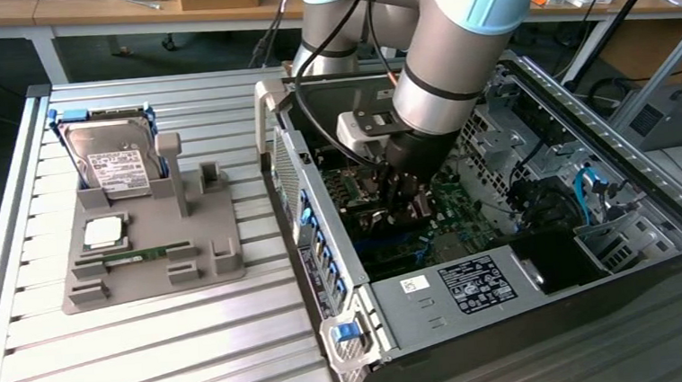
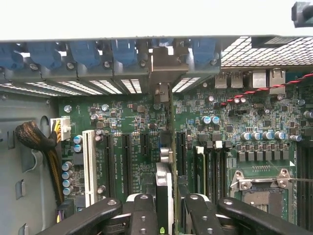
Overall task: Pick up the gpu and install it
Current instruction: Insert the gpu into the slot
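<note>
The jaws clamp the gpu (image 2: 164, 191) edge-on, upright over the green motherboard (image 2: 127, 132).

I saw a slatted metal table (image 1: 148, 358) carrying a grey parts holder (image 1: 154, 258) beside an open computer case (image 1: 503, 261).

The gpu (image 2: 165, 191) shows edge-on, its lower end hidden between the fingers (image 2: 143, 210)

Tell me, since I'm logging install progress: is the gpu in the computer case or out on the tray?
In: the gpu stands on edge over the motherboard, gripped by the end effector.
</note>
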Tool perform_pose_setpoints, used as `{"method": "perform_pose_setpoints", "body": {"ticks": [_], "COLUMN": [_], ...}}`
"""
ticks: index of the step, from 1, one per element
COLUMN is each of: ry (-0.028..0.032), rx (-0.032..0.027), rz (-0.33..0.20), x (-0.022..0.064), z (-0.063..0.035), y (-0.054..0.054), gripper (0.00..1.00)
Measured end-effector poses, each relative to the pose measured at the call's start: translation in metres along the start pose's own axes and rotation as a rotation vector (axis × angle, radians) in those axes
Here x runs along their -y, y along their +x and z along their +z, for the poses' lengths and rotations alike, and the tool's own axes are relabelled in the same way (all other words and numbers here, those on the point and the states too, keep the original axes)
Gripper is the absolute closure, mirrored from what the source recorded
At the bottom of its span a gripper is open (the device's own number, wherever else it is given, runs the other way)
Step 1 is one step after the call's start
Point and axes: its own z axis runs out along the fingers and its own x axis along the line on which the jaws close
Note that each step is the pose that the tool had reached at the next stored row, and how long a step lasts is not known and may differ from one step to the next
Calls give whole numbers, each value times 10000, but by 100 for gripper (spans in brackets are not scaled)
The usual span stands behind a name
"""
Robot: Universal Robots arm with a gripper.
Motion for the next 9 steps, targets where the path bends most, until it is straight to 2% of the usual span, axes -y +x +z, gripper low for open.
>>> {"method": "perform_pose_setpoints", "body": {"ticks": [9], "ry": [2], "rx": [-21], "rz": [74], "x": [0], "z": [0], "y": [6], "gripper": [73]}}
